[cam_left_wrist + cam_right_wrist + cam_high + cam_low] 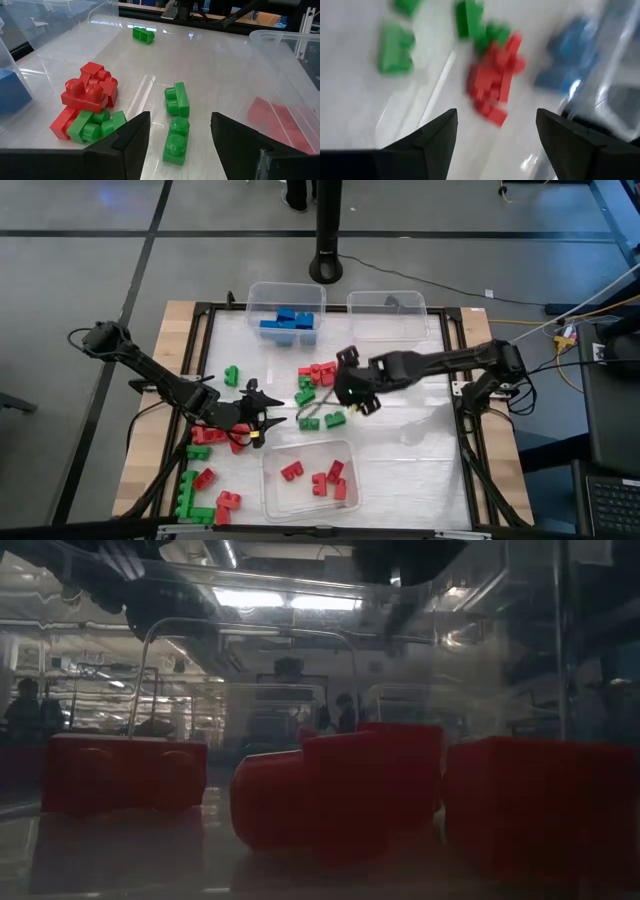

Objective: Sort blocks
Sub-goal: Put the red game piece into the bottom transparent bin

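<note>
- The left gripper (262, 418) is hovering over the table (420, 460) left of centre, its fingers (131, 137) standing apart with nothing between them.
- The right gripper (345, 392) is hovering near the table's centre, its fingers (437, 131) spread wide and holding nothing.
- A red cluster (321, 373) is lying just left of the right gripper, with green blocks (305, 392) touching its near side.
- Two green blocks (322, 421) are lying between the two grippers, slightly nearer than the red cluster.
- One green block (232, 376) is sitting apart, at far left of the left gripper.
- Red blocks (205, 436) are lying just under the left arm, next to its gripper.
- A mixed group of green and red blocks (203, 494) is resting at the near left corner.
- The near bin (350, 450) is holding sorted red blocks (325, 480).
- The far left bin (258, 292) is holding blue blocks (290, 322).
- The far right bin (427, 305) is showing no blocks.
- In the left wrist view, two green blocks (176, 122) are lying just ahead of the open fingers, with a red and green pile (90, 97) beside them.
- The low view is looking through the near bin's clear wall at four red blocks (340, 785).
- No brand, label or readable writing is showing on any block or bin.
</note>
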Available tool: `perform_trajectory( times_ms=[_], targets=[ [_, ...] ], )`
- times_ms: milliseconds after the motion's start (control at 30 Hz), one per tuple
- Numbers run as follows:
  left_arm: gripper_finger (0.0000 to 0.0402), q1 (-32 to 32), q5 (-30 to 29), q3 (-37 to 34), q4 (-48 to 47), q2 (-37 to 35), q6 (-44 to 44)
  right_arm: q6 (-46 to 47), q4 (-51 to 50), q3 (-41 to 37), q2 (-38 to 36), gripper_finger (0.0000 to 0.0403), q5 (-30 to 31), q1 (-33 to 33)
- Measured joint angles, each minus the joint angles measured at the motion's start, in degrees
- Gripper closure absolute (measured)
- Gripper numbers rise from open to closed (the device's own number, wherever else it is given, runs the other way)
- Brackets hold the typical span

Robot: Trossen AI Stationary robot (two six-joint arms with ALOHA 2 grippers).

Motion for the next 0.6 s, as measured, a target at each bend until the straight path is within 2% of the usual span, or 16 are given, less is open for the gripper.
perform_trajectory(
  times_ms=[133,400,600],
  targets=[
    [0.0204,0.04,0.01,0.00,-0.45,0.00,0.06,-5.38,3.72,-5.61,0.09,0.0134,-1.70,-4.52],
    [0.0204,0.04,0.01,0.00,-1.14,0.00,0.02,-22.88,14.02,-16.00,0.09,0.0134,-3.55,-9.74],
    [0.0204,0.04,0.00,0.00,-1.10,0.00,0.03,-28.72,23.08,-21.19,0.09,0.0134,-5.93,-12.87]
  ],
)
